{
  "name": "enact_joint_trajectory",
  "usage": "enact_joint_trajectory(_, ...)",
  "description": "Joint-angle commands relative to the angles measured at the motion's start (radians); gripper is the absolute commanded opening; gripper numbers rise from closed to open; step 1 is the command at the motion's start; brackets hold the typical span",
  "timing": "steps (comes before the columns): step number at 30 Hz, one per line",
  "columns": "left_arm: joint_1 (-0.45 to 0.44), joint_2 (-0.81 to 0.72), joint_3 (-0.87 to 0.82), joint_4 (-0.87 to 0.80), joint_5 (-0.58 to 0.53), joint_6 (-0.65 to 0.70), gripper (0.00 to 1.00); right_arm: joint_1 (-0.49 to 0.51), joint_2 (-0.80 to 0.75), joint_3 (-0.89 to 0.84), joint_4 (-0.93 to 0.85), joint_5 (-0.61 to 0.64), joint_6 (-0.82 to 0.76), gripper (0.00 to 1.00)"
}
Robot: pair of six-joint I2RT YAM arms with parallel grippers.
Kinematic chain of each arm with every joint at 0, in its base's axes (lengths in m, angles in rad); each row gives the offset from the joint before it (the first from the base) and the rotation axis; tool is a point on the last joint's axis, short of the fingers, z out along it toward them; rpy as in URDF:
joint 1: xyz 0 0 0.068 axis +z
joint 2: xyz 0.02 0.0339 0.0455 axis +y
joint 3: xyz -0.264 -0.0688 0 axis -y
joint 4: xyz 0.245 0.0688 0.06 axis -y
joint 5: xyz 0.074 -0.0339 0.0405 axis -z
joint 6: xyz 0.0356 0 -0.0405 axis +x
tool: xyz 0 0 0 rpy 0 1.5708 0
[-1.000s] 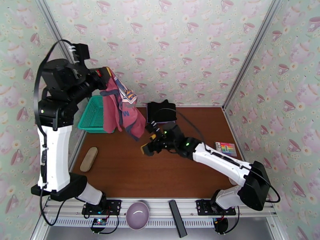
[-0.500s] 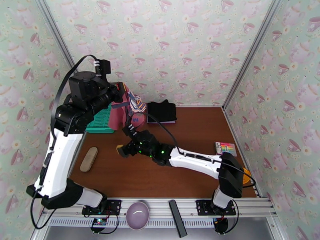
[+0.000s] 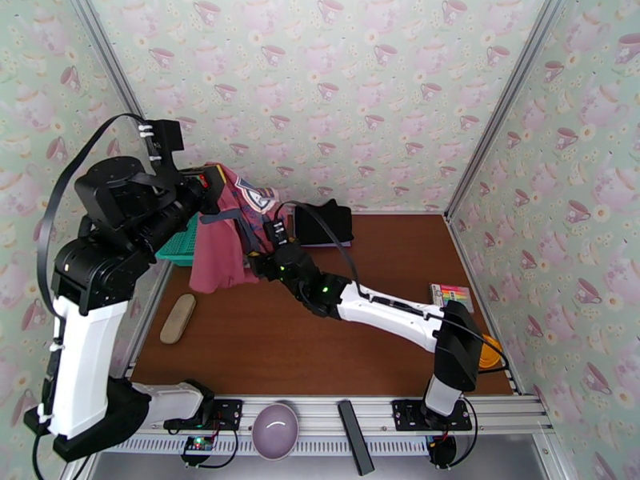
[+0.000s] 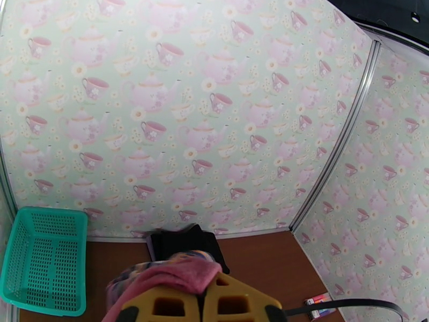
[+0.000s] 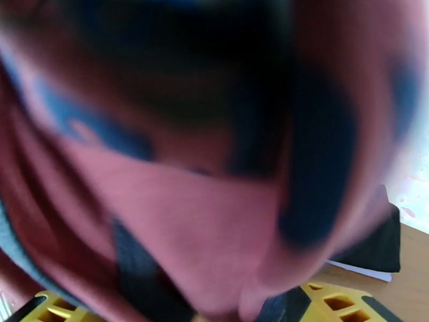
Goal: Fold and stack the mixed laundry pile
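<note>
Top external view: the left gripper (image 3: 211,181) is raised high above the far-left corner of the table (image 3: 320,346), clenched on an upper edge of the dusty-red sleeveless top (image 3: 222,254). The left wrist view confirms this, with both yellow fingers (image 4: 161,304) pressed together and red fabric bunched at their tips. The top hangs as a long drape. Its lower hem is near the table surface, but contact cannot be confirmed. In my judgement it is held this high so that it drops open under its own weight and offers a free edge.

The right arm reaches from the near-right corner across to the hanging top. In the right wrist view the right gripper (image 5: 190,309) is released: its fingers stand wide apart at the bottom of the frame, and blurred red cloth with navy trim hangs between them, close to the lens. Nothing is pinched. The position suggests a second hold is being prepared so the top can be spread flat for folding.

The black garment (image 3: 324,222) lies folded at the far edge of the table near the middle, and a lavender-purple cloth (image 3: 340,244) shows as a thin strip under it. The two appear to be the start of the stack, close beside the hanging top.

Containers:
- The teal mesh basket (image 4: 45,258) sits at the far-left corner against the wall, and no contents are seen in it.
- The lavender bowl (image 3: 275,426) rests on the near rail, with nothing seen inside.
</note>
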Motion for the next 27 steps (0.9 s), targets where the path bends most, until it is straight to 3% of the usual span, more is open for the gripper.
enact_joint_trajectory(1,-0.005,-0.017,-0.016,0.032,0.003,0.009,0.0,-0.033,-0.055,-0.025,-0.032,0.015,-0.008,0.77)
enact_joint_trajectory(2,-0.005,-0.021,-0.021,0.03,0.004,0.008,0.0,-0.044,-0.06,-0.029,-0.033,0.006,-0.009,0.73)
enact_joint_trajectory(6,-0.005,-0.039,-0.038,0.03,0.006,0.006,0.0,-0.1,-0.073,-0.029,-0.026,-0.093,-0.029,0.27)
enact_joint_trajectory(7,-0.005,-0.042,-0.041,0.03,0.002,0.006,0.0,-0.11,-0.075,-0.025,-0.026,-0.123,-0.04,0.11)
enact_joint_trajectory(9,-0.005,-0.045,-0.043,0.027,-0.007,0.01,0.0,-0.123,-0.084,-0.019,-0.023,-0.178,-0.066,0.0)
enact_joint_trajectory(13,-0.005,-0.046,-0.046,0.016,-0.022,0.019,0.0,-0.125,-0.127,-0.049,-0.019,-0.291,-0.145,0.0)
enact_joint_trajectory(18,-0.005,-0.053,-0.057,0.001,-0.036,0.024,0.0,-0.126,-0.21,-0.077,-0.128,-0.297,-0.215,0.0)
enact_joint_trajectory(23,-0.006,-0.081,-0.08,-0.086,-0.044,0.013,0.0,-0.125,-0.403,-0.116,-0.301,-0.294,-0.254,0.0)
enact_joint_trajectory(27,-0.005,-0.123,-0.079,-0.26,-0.053,-0.02,0.0,-0.123,-0.585,-0.109,-0.481,-0.333,-0.261,0.0)
